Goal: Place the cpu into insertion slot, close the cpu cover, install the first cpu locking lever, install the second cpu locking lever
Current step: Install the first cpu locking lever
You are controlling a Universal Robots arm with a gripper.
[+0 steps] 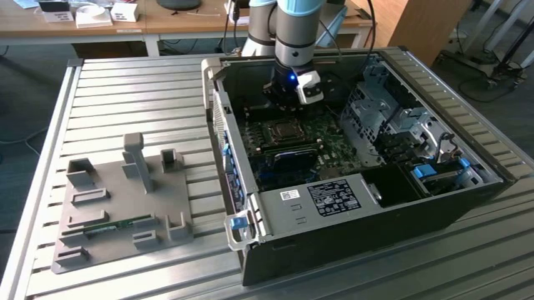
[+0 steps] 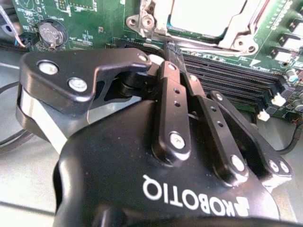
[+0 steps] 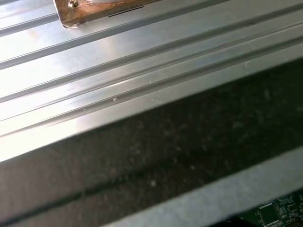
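Observation:
The cpu [image 1: 286,130] [image 2: 204,14] lies flat in the insertion slot [image 1: 276,139] on the green board inside the open computer case. Its silver top shows through the window of the cpu cover [image 2: 154,12], which lies down over it. A thin silver lever rod [image 2: 208,46] runs along the socket's edge beside the memory slots. In the exterior view my gripper [image 1: 292,103] hangs just beyond the socket, low inside the case. In the second wrist view my gripper [image 2: 171,47] has its black fingertips pressed together, shut, right at the end of that lever rod by the socket corner.
Long black memory slots [image 2: 236,80] and a coin battery [image 2: 50,34] flank the socket. The case walls [image 1: 219,119] and a drive cage [image 1: 392,119] hem in the arm. A grey fixture plate [image 1: 125,206] holding a memory stick lies on the slatted aluminium table [image 3: 118,61].

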